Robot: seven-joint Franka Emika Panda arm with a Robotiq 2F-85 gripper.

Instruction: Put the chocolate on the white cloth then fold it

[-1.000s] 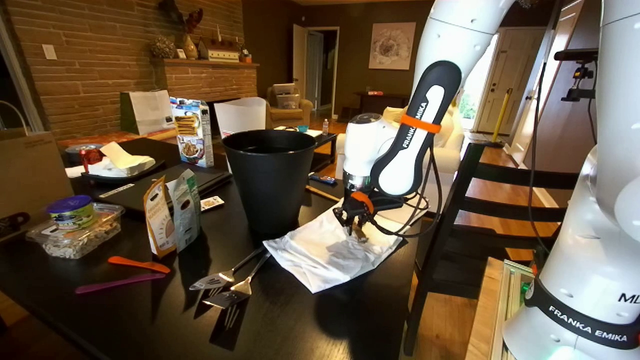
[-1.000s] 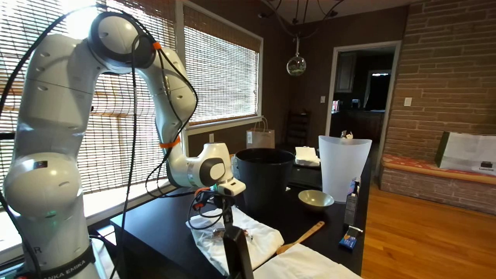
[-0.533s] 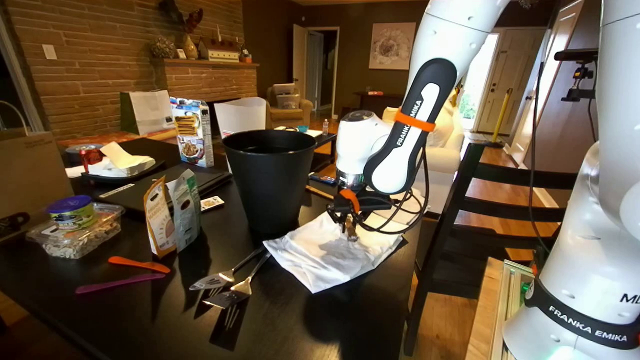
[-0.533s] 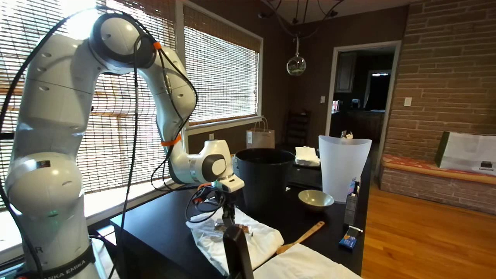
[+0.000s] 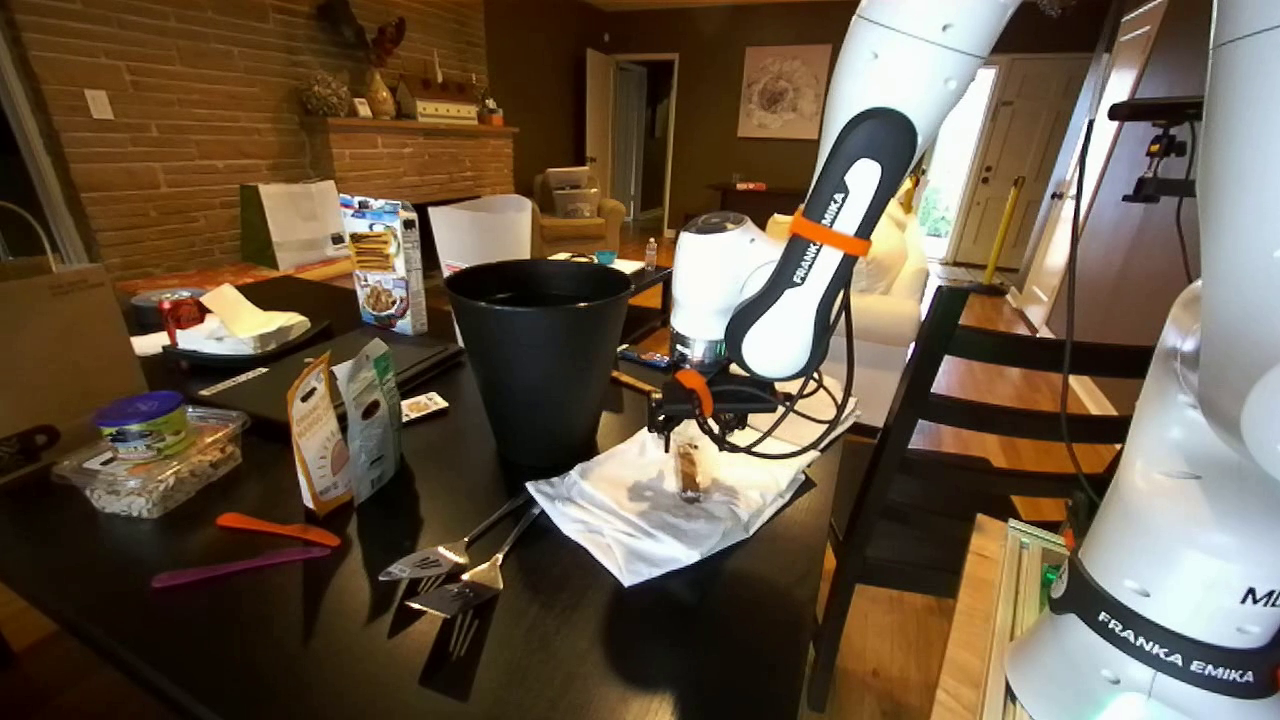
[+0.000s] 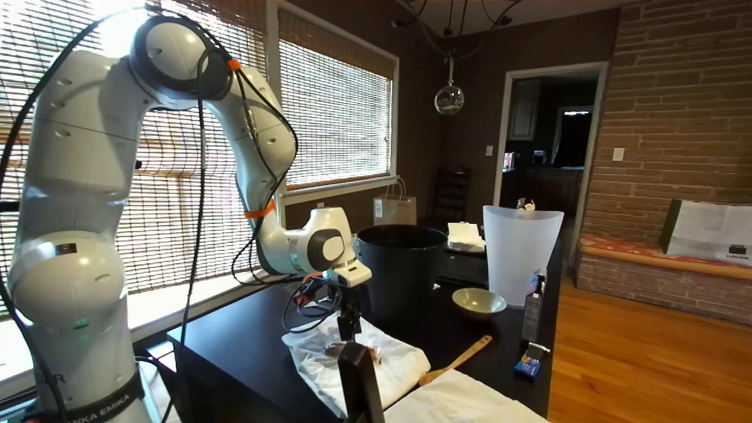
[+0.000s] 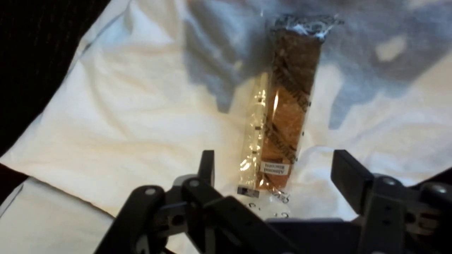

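We have the fingers [image 7: 348, 181] spread wide above the white cloth [image 7: 134, 116], and there lies the chocolate [image 7: 289, 113], a clear-wrapped brown bar, flat on the fabric, its labelled end between the tips in our wrist view! In an exterior view we see the black bin [image 5: 540, 370] on the counter [image 5: 600, 650] just beside the cloth, two metal spatulas [image 5: 480, 578] near it.

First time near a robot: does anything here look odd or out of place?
I see nothing spilled or damaged. One oddity: the wrapped bar on the white cloth is labelled Almond Biscotti, though the task says chocolate.
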